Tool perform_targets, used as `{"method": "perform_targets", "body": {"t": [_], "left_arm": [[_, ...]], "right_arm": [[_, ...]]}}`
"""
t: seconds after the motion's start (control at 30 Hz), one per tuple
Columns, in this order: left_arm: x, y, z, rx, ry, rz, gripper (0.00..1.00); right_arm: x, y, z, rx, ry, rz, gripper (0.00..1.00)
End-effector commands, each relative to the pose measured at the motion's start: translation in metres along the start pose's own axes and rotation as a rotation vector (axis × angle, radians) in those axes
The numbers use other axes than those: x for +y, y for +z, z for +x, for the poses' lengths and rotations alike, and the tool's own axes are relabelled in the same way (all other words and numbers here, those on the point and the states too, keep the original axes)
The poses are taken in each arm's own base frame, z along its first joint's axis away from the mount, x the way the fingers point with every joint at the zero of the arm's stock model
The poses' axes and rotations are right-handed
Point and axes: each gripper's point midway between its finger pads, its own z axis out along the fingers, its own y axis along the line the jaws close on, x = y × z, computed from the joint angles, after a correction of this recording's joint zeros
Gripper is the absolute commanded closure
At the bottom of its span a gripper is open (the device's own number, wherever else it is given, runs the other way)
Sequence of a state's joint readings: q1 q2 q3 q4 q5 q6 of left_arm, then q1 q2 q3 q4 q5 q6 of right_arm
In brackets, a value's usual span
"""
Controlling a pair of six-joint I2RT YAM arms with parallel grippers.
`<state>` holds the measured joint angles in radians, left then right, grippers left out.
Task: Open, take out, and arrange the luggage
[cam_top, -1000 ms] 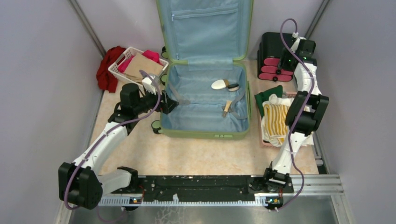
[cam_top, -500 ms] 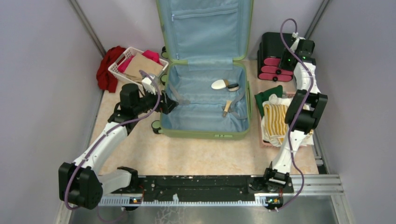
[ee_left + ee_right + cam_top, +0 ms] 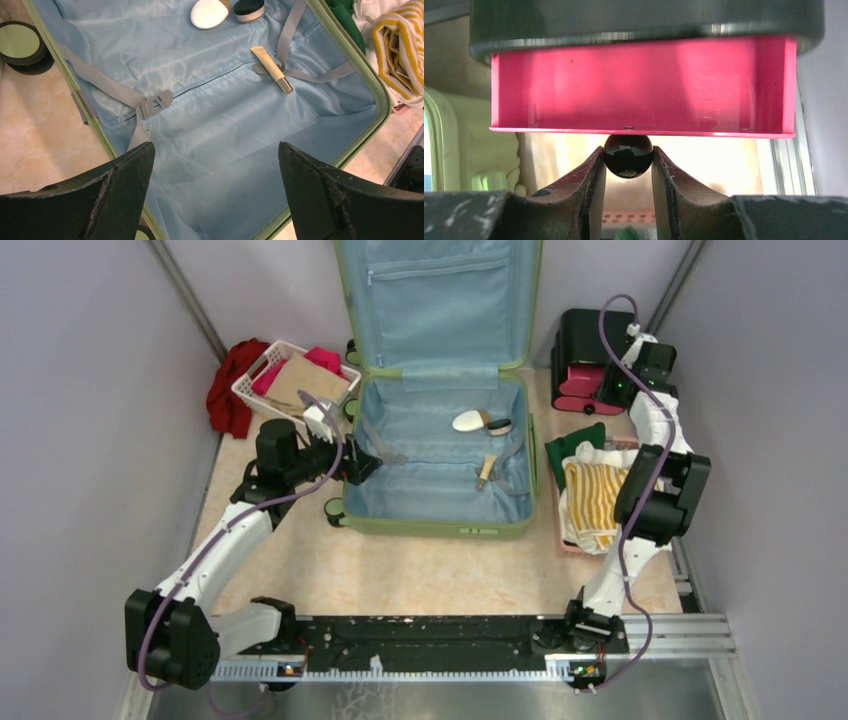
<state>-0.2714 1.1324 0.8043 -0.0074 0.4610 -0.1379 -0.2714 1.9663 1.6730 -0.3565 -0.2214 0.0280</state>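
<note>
The light-green luggage (image 3: pixel 436 525) lies open at table centre, lid upright against the back wall. Inside on the blue lining (image 3: pixel 210 125) lie a white oval case (image 3: pixel 209 13), a small round jar (image 3: pixel 249 9) and a cream tube (image 3: pixel 271 76). My left gripper (image 3: pixel 215 165) is open and empty, hovering at the luggage's left wall (image 3: pixel 362 466). My right gripper (image 3: pixel 628 162) is shut on the black knob (image 3: pixel 628 155) of a pink drawer (image 3: pixel 644 85), which stands pulled out of the black-and-pink drawer box (image 3: pixel 590 365).
A white basket (image 3: pixel 290 380) with pink and brown items stands at back left, a red cloth (image 3: pixel 228 390) beside it. Folded towels, yellow-striped (image 3: pixel 590 502), white and green, lie right of the luggage. Grey walls close both sides.
My right gripper has pulled back toward the front with the knob, drawing the pink drawer out of the box. The left arm has not moved.
</note>
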Motion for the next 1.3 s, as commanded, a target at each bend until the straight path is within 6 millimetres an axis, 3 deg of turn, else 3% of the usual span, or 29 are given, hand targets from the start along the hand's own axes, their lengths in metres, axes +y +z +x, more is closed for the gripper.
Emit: {"method": "perform_targets", "body": {"t": [0.0, 0.2, 0.4, 0.53, 0.63, 0.8, 1.0, 1.17, 1.27], "left_arm": [[-0.005, -0.005, -0.011, -0.044, 0.017, 0.030, 0.01], [-0.009, -0.006, -0.012, -0.048, 0.016, 0.045, 0.01], [-0.012, -0.007, -0.012, -0.052, 0.013, 0.062, 0.01], [-0.014, -0.009, -0.014, -0.064, 0.022, 0.069, 0.01], [-0.017, -0.011, -0.017, -0.078, 0.030, 0.082, 0.01], [-0.020, -0.012, -0.019, -0.092, 0.037, 0.096, 0.01], [-0.022, -0.013, -0.021, -0.102, 0.040, 0.103, 0.01], [-0.022, -0.015, -0.023, -0.115, 0.048, 0.103, 0.01], [-0.020, -0.015, -0.023, -0.120, 0.053, 0.090, 0.01]], "right_arm": [[0.005, -0.033, -0.001, -0.041, -0.004, -0.022, 0.86], [-0.001, -0.049, 0.027, -0.011, 0.022, -0.029, 0.81], [-0.002, -0.056, 0.022, -0.015, 0.027, -0.067, 0.43], [0.002, -0.069, 0.015, -0.035, 0.016, -0.098, 0.25], [0.003, -0.085, 0.011, -0.063, -0.022, -0.110, 0.18], [0.009, -0.117, 0.012, -0.096, -0.100, -0.163, 0.15], [0.047, -0.147, 0.021, -0.107, -0.284, -0.378, 0.14], [0.108, -0.174, 0.026, -0.183, -0.492, -0.675, 0.14], [0.150, -0.186, 0.038, -0.261, -0.786, -0.831, 0.12]]}}
